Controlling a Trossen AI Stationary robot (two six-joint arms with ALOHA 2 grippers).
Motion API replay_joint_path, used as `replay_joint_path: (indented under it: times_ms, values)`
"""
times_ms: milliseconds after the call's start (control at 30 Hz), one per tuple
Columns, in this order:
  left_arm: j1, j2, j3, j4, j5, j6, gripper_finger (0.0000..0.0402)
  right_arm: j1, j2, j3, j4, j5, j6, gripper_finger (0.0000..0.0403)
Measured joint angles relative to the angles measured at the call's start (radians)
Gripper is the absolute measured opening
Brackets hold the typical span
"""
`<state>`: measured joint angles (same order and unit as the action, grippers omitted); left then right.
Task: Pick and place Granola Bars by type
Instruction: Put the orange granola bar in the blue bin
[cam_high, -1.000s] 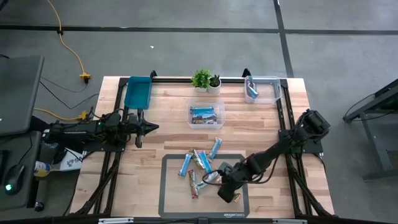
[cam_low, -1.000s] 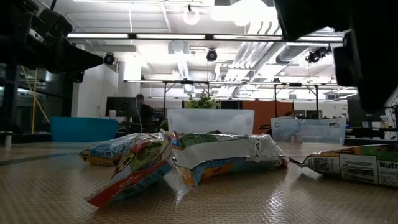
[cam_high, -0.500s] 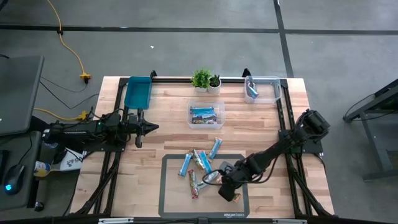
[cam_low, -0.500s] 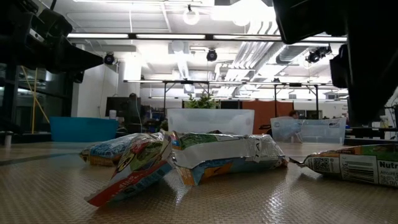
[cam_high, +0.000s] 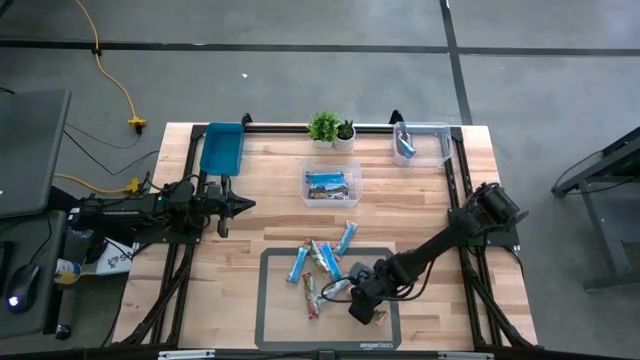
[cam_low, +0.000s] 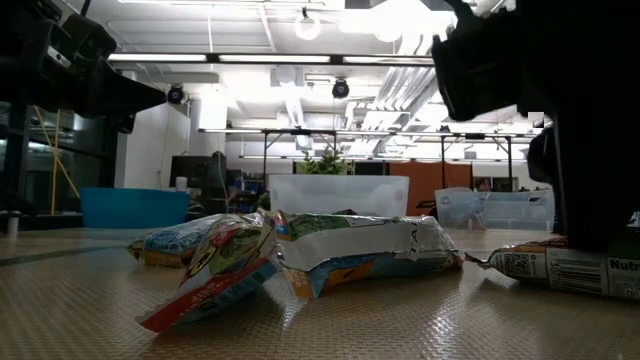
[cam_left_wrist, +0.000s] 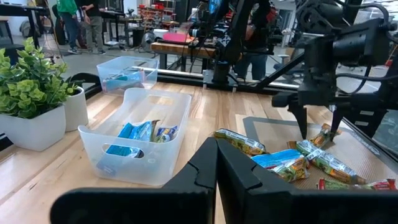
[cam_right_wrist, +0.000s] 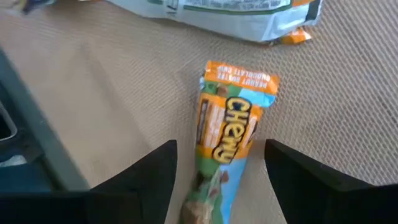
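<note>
An orange and blue granola bar (cam_right_wrist: 227, 134) lies flat on the dark mat (cam_high: 275, 320). My right gripper (cam_right_wrist: 221, 186) is open and points steeply down over it, one finger on each side of the bar's near end, touching nothing that I can see. Several more bars (cam_high: 320, 262) lie loose on the mat's far left part. My left gripper (cam_high: 237, 205) waits shut and level at the table's left side, holding nothing.
A clear bin (cam_high: 332, 185) with blue bars stands mid-table. A second clear bin (cam_high: 420, 143) with a blue bar stands at the far right, a teal bin (cam_high: 221, 148) at the far left. Two potted plants (cam_high: 330, 128) stand at the far edge.
My right gripper has come down toward the mat and the bar beneath it. In the low view its dark fingers now reach down in front of the bar at the right. The bars have not moved.
</note>
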<state>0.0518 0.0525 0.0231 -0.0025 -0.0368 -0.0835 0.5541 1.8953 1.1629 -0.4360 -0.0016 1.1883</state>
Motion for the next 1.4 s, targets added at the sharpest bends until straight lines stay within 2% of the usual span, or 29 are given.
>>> replay_joint_path:
  times_ms: [400, 800, 1400]
  values:
    - [0.0, 0.0, 0.0, 0.0, 0.0, 0.0, 0.0001, -0.002, 0.051, 0.004, 0.046, 0.067, -0.008, 0.0218]
    - [0.0, 0.0, 0.0, 0.0, 0.0, 0.0, 0.0001, 0.0, 0.084, 0.005, 0.051, 0.087, -0.089, 0.016]
    - [0.0, 0.0, 0.0, 0.0, 0.0, 0.0, 0.0001, 0.022, 0.076, 0.0, 0.071, 0.075, -0.091, 0.008]
